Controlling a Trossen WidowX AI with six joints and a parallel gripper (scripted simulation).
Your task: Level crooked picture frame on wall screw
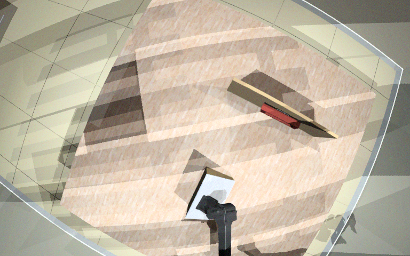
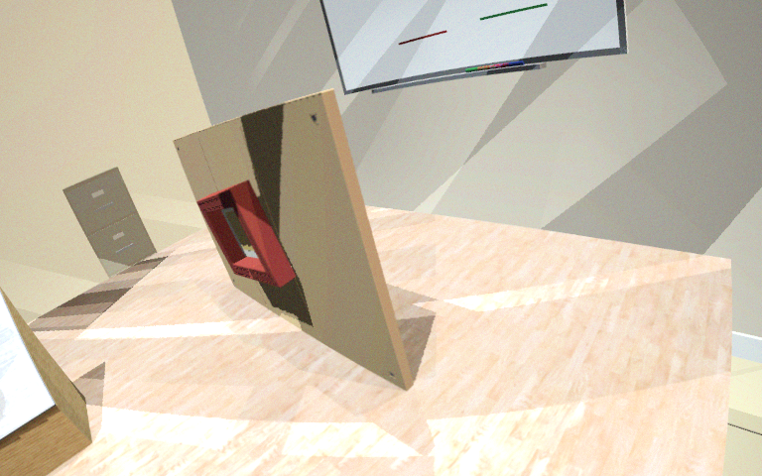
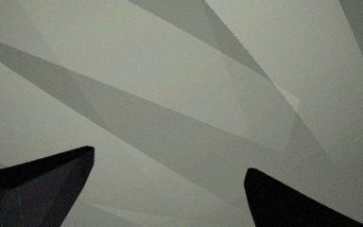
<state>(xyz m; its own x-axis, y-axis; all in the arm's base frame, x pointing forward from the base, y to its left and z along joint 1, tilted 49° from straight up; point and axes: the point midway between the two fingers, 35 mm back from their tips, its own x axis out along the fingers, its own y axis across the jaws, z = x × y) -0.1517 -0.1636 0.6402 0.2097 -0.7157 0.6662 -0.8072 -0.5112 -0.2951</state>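
The red picture frame (image 1: pixel 279 116) (image 2: pixel 263 232) hangs on the face of the upright tan board (image 1: pixel 246 91) (image 2: pixel 336 252). In the exterior view it looks turned against the board's edges, with its right side the higher one. The screw and the notched strip are hidden. My gripper (image 3: pixel 171 165) is open, its two dark fingers wide apart with only grey wall beyond them. The frame does not show in the wrist view. In the top view the arm stands well away from the frame, at the bottom; its fingertips cannot be made out there.
A wooden block with a white sloping top (image 1: pixel 211 186) (image 2: pixel 16 370) stands beside the black arm (image 1: pixel 224 232), between it and the board's left side. Behind the table are a filing cabinet (image 2: pixel 103 210) and a wall whiteboard (image 2: pixel 477 45). Hard shadows cross the table.
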